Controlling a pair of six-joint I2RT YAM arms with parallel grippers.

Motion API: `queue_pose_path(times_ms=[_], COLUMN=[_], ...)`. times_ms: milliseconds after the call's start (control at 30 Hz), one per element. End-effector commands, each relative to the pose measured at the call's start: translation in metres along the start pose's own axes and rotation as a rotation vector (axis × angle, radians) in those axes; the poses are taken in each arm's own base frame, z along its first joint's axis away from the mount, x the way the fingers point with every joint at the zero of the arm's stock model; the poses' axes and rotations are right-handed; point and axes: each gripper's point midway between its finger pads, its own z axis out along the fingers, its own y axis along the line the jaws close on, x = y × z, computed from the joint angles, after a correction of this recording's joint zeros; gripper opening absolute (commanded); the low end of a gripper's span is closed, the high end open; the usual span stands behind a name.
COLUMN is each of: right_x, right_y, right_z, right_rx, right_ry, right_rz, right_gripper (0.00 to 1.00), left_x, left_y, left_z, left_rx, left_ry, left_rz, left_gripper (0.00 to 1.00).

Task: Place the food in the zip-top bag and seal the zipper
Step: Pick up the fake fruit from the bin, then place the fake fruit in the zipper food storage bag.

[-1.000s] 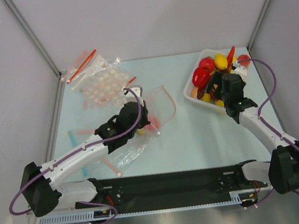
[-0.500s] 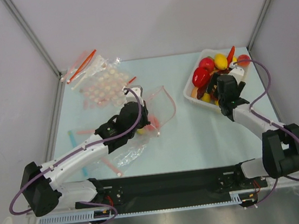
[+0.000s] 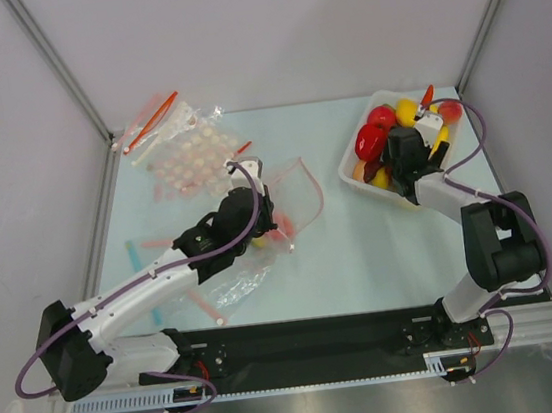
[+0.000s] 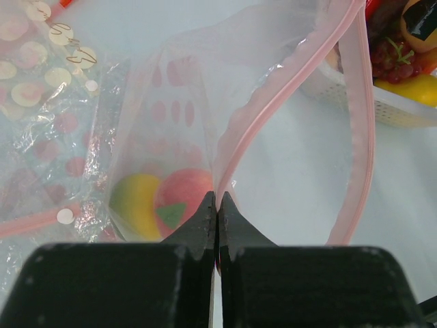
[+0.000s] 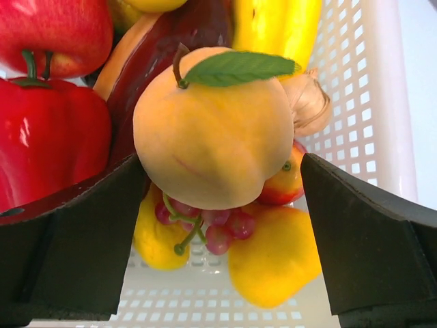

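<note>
Straddling the orange peach [image 5: 212,140], the spread right end effector [image 5: 220,225] may squirt it sideways on closing; the left end effector [image 4: 217,203] pinches the zip-top bag [image 4: 174,130] by its rim, which could slip.

You have an orange peach [image 5: 212,143], green-leafed; at its nine o'clock a glossy red pepper [image 5: 48,137]. The tray [image 5: 355,89] is white mesh, the zipper [image 4: 363,123] pale pink.

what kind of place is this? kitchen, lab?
Most likely a robot lab cell, not a kitchen: blank white panels in a metal frame, the left arm and right arm bolted to a black rail, toy fruit in a white tray.
</note>
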Motion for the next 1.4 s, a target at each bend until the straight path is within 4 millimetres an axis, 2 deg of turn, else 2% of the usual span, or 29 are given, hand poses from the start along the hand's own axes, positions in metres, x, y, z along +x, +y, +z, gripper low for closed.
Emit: queue_pose_path(times_ms=[0, 100, 133, 200, 300, 400, 433, 500, 533, 600, 633, 667, 800, 900, 1067, 1233, 1367], right_x=[-0.032, -0.042, -0.041, -0.049, -0.062, -0.071, -0.082, -0.091, -0.101, -0.098, -0.099, -0.091, -0.076, -0.07, -0.076, -0.076, -0.079], right_y=[-0.001, 0.01, 0.02, 0.028, 0.029, 0.046, 0.053, 0.065, 0.066, 0.084, 0.085, 0.097, 0.108, 0.112, 0.124, 0.129, 0.128], right_z=[0.003, -0.003, -0.006, -0.016, -0.036, -0.063, -0.083, -0.108, -0.126, -0.153, -0.167, -0.183, -0.227, -0.252, -0.292, -0.323, -0.34], right_rx=[0.049, -0.026, -0.087, -0.147, -0.18, -0.282, -0.34, -0.425, -0.466, -0.583, -0.622, -0.687, -0.83, -0.937, -1.122, -1.251, -1.299], right_ry=[-0.103, -0.114, -0.096, -0.095, -0.125, -0.14, -0.159, -0.177, -0.199, -0.178, -0.169, -0.15, -0.146, -0.171, -0.183, -0.19, -0.218], right_rz=[0.03, 0.007, 0.0, 0.017, 0.032, 0.028, 0.037, 0.053, 0.071, 0.079, 0.088, 0.069, 0.045, 0.054, 0.068, 0.06, 0.049], right_gripper=[0.98, 0.62, 0.45, 0.38, 0.4, 0.37, 0.36, 0.36, 0.36, 0.34, 0.34, 0.33, 0.32, 0.3, 0.28, 0.27, 0.27], left_x=[-0.027, -0.026, -0.027, -0.027, -0.027, -0.028, -0.029, -0.029, -0.029, -0.029, -0.029, -0.029, -0.028, -0.027, -0.021, -0.016, -0.014], left_y=[-0.008, -0.008, -0.009, -0.009, -0.008, -0.009, -0.009, -0.009, -0.009, -0.009, -0.009, -0.008, -0.007, -0.007, -0.009, -0.015, -0.017], left_z=[-0.01, -0.009, -0.009, -0.009, -0.009, -0.01, -0.011, -0.012, -0.012, -0.011, -0.011, -0.01, -0.01, -0.007, -0.001, 0.002, 0.004], left_rx=[0.037, 0.036, 0.036, 0.038, 0.037, 0.04, 0.043, 0.047, 0.047, 0.045, 0.041, 0.037, 0.029, 0.025, 0.026, 0.049, 0.052], left_ry=[-0.065, -0.06, -0.06, -0.061, -0.062, -0.065, -0.066, -0.068, -0.069, -0.068, -0.067, -0.068, -0.067, -0.066, -0.041, -0.019, -0.011], left_rz=[-0.027, -0.023, -0.023, -0.024, -0.022, -0.024, -0.026, -0.027, -0.027, -0.027, -0.026, -0.024, -0.022, -0.019, -0.009, -0.007, -0.004], left_gripper=[0.0, 0.0, 0.0, 0.0, 0.0, 0.0, 0.0, 0.0, 0.0, 0.0, 0.0, 0.0, 0.0, 0.0, 0.0, 0.0, 0.0])
